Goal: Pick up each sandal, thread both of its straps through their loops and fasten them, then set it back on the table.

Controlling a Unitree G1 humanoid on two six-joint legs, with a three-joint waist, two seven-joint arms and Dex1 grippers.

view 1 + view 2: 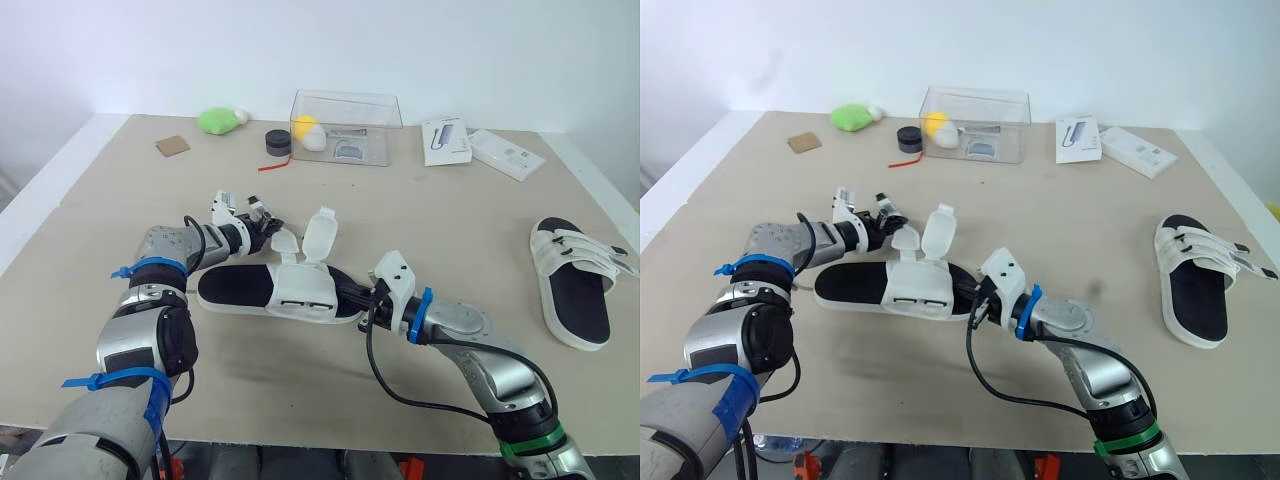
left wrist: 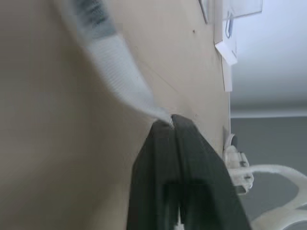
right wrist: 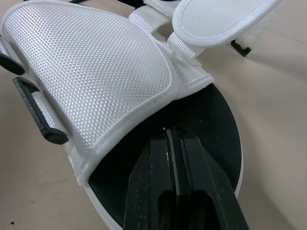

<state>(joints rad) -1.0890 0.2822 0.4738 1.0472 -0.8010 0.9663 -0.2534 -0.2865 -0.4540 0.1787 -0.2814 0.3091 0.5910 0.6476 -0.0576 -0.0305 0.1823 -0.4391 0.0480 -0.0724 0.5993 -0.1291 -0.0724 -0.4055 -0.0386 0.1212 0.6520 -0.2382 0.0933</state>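
A white sandal with a black footbed (image 1: 235, 288) lies at the table's middle, its two strap flaps (image 1: 320, 232) loose and standing up. My left gripper (image 1: 266, 226) is just behind it, shut on the tip of the nearer white strap (image 2: 120, 72), which runs out taut from the fingertips (image 2: 163, 132). From the right, my right gripper (image 3: 171, 132) is shut, its tips resting on the footbed (image 3: 211, 120) beside the mesh upper (image 3: 91, 62). The second sandal (image 1: 575, 280) lies at the far right, straps lying across it.
Along the back stand a clear plastic box (image 1: 345, 125) with small items, a green plush (image 1: 215, 120), a black cylinder (image 1: 277, 143), a brown square (image 1: 172, 146) and two white boxes (image 1: 446, 140) (image 1: 505, 153). Bare tabletop (image 1: 450, 220) lies between the sandals.
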